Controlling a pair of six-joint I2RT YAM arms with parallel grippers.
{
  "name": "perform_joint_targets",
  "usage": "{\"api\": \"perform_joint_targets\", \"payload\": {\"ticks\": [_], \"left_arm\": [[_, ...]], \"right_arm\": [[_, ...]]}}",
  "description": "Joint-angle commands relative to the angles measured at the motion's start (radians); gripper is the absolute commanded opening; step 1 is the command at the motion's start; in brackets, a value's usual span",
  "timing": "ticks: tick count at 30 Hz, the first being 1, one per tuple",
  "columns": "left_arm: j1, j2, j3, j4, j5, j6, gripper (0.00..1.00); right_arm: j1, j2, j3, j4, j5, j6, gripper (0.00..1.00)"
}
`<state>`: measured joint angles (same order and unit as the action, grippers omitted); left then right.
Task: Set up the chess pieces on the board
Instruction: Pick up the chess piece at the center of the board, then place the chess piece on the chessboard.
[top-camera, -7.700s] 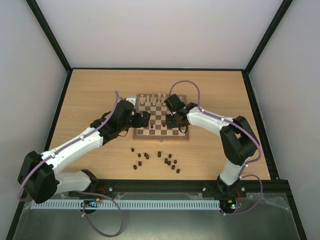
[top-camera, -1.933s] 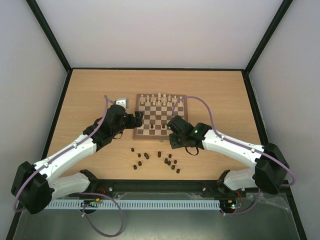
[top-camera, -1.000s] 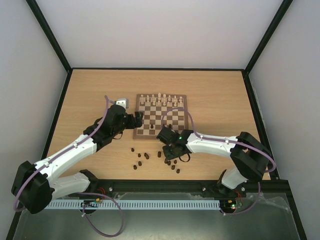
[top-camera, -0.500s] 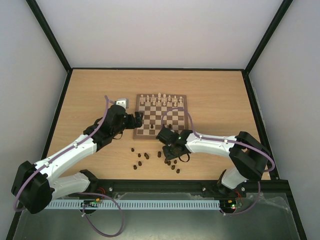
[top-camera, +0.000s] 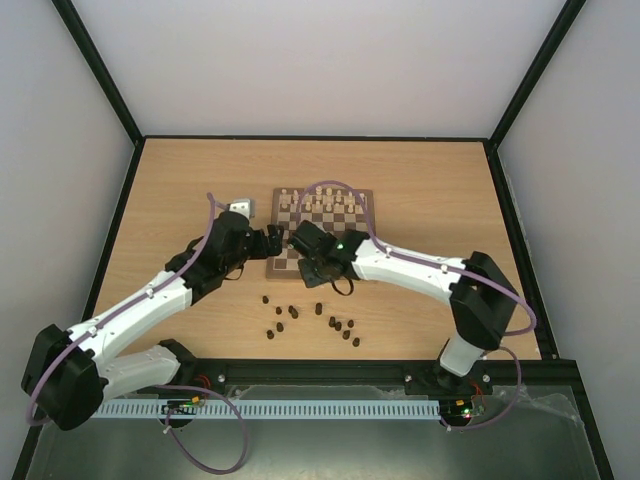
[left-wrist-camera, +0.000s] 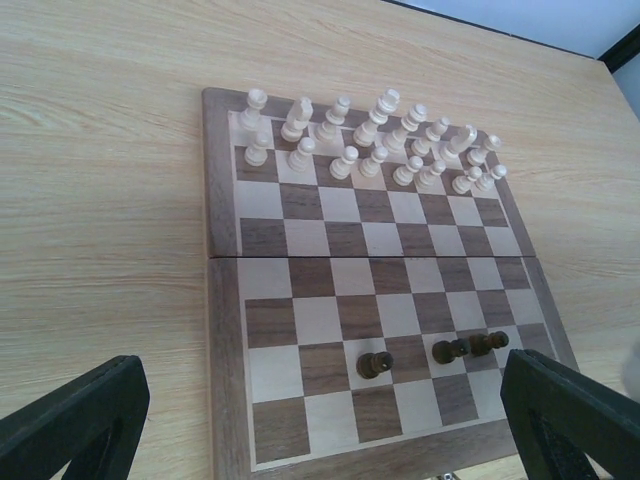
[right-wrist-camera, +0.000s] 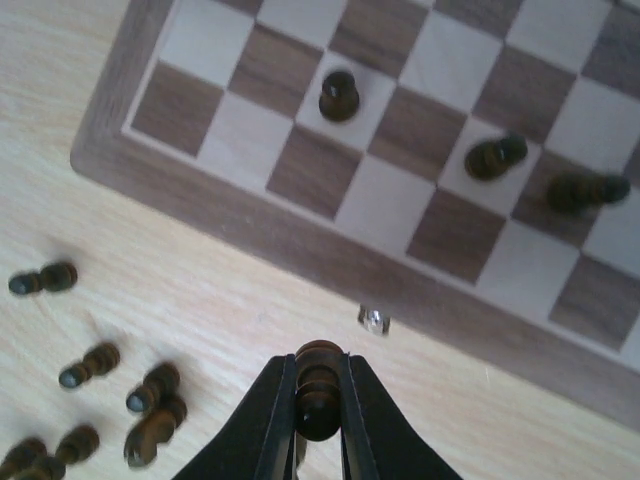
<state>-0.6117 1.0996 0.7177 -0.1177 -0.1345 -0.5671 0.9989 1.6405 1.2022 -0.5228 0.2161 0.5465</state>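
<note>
Right wrist view: the right claw (right-wrist-camera: 318, 408) is clamped on a dark chess piece (right-wrist-camera: 319, 378), held over the desk (right-wrist-camera: 200, 290) just off the near border of the board (right-wrist-camera: 250, 215). Three dark pieces (right-wrist-camera: 339, 96) stand on squares beyond, and loose dark pieces (right-wrist-camera: 150, 415) lie on the desk to one side. The left claw (left-wrist-camera: 320, 372) hangs with its jaws wide apart at the board's left edge. Cream pieces (left-wrist-camera: 370, 140) fill the two far rows.

Cream pieces (left-wrist-camera: 370, 140) fill two rows along the board (left-wrist-camera: 222, 300)'s far edge, three dark pieces (left-wrist-camera: 450, 350) sit toward its near edge, and the left gripper (left-wrist-camera: 320, 400) is spread wide.
</note>
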Motion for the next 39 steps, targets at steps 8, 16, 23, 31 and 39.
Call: {"api": "perform_joint_targets", "payload": {"ticks": [8,16,23,31,39], "left_arm": [[0.032,-0.075,-0.024,0.007,-0.022,-0.014,1.00],[0.035,-0.084,-0.027,0.007,-0.019,-0.014,1.00],[0.035,-0.083,-0.029,0.008,-0.019,-0.014,1.00],[0.036,-0.082,-0.030,0.011,-0.016,-0.014,0.99],[0.037,-0.080,-0.030,0.010,-0.016,-0.013,0.99]], "right_arm": [[-0.114,0.215,0.231,-0.090,-0.038,-0.134,0.11],[-0.158,0.291,0.280,-0.091,-0.058,-0.159,0.12],[-0.176,0.319,0.280,-0.080,-0.067,-0.163,0.12],[-0.186,0.336,0.293,-0.082,-0.061,-0.170,0.12],[-0.201,0.351,0.302,-0.078,-0.055,-0.177,0.12]]}}
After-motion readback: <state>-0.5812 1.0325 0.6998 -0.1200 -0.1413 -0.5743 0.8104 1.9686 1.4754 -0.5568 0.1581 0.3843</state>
